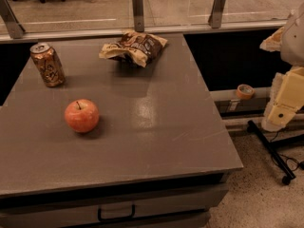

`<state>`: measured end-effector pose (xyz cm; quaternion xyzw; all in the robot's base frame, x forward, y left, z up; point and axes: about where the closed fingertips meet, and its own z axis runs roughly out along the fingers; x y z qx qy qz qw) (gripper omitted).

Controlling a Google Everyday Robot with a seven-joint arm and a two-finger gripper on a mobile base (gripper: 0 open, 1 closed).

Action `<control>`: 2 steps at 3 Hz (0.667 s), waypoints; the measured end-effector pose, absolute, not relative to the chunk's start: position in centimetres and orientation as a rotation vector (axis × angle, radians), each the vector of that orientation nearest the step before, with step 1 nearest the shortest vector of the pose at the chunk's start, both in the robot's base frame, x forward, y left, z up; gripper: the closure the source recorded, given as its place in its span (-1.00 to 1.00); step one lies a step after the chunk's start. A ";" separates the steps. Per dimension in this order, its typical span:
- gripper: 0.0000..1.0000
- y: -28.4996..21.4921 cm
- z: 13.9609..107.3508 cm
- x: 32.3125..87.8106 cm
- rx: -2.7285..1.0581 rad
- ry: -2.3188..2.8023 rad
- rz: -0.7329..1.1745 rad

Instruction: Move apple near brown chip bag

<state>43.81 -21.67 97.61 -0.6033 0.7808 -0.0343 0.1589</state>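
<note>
The apple [81,115], round and red-orange with a short dark stem, sits on the grey table [156,127] at the front left. The brown chip bag [134,47], wrinkly dark brown and cream-yellow, lies at the table's far edge, near the middle. The gripper [280,110] is at the end of the cream-coloured arm at the right edge of the view. It hangs beyond the table's right side, over the floor, far from both the apple and the bag. It holds nothing that I can see.
An orange-brown soda can [47,64] stands upright at the table's far left. A glass railing with metal posts [137,8] runs behind the table. A roll of tape [245,91] lies on a ledge to the right. A black stand foot [270,151] is on the floor.
</note>
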 end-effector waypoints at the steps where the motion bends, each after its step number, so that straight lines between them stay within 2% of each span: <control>1: -1.00 -21.7 97.6 43.8 -1.725 2.232 -0.098; 2: -1.00 -20.8 97.2 43.9 -1.711 2.197 -0.005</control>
